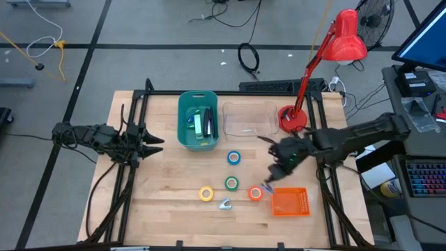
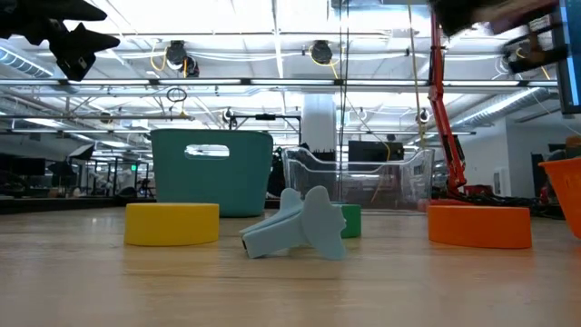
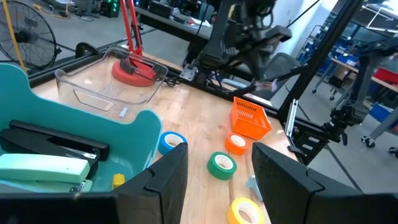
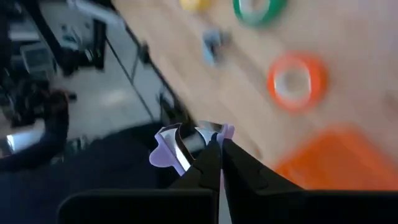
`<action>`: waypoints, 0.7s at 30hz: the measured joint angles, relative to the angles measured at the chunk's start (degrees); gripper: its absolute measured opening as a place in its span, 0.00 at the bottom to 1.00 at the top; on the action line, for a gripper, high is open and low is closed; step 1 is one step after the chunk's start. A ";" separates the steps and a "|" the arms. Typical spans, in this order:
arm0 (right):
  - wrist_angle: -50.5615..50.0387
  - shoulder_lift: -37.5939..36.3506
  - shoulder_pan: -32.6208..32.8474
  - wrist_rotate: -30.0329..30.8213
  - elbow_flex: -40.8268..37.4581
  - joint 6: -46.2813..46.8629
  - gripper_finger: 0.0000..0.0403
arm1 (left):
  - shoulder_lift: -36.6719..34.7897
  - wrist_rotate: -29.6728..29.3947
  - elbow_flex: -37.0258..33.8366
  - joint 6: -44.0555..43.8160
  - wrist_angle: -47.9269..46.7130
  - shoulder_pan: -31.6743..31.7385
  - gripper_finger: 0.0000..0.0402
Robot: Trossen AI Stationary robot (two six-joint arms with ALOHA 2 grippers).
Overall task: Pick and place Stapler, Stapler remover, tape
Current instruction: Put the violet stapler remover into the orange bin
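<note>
My right gripper (image 1: 267,187) hovers high between the orange tape roll (image 1: 256,193) and the orange basket (image 1: 289,201), shut on a lilac staple remover (image 4: 177,147). The blue (image 1: 234,158), green (image 1: 231,183) and yellow (image 1: 206,193) tape rolls lie flat on the table. A pale blue staple remover (image 1: 224,204) lies on its side near the table's near edge. Staplers (image 3: 53,149) lie inside the teal bin (image 1: 198,120). My left gripper (image 1: 155,143) waits open above the table, left of the bin. My right gripper pinches the lilac staple remover between its two fingers (image 4: 208,158). The remover's metal claws (image 4: 171,138) and lilac wings stick out past the fingertips. It is lifted clear of the table. The fingers hide the exact place of the hold.
A clear plastic container (image 1: 249,118) stands right of the teal bin. A red desk lamp's base (image 1: 291,118) sits at the far right corner, its arm leaning over the right side. Bare wood lies near the left and near edges.
</note>
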 joint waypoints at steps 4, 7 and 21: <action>-10.05 -3.72 6.28 -0.98 0.00 7.82 0.00 | 0.01 0.00 0.00 -0.04 0.08 -0.02 0.45; -17.30 -4.90 10.76 -0.71 0.00 13.77 0.00 | 0.01 0.00 0.00 -0.20 0.09 -0.01 0.45; -24.64 2.36 22.61 10.68 -0.02 35.39 0.00 | 0.00 0.00 0.00 -1.11 0.13 0.00 0.45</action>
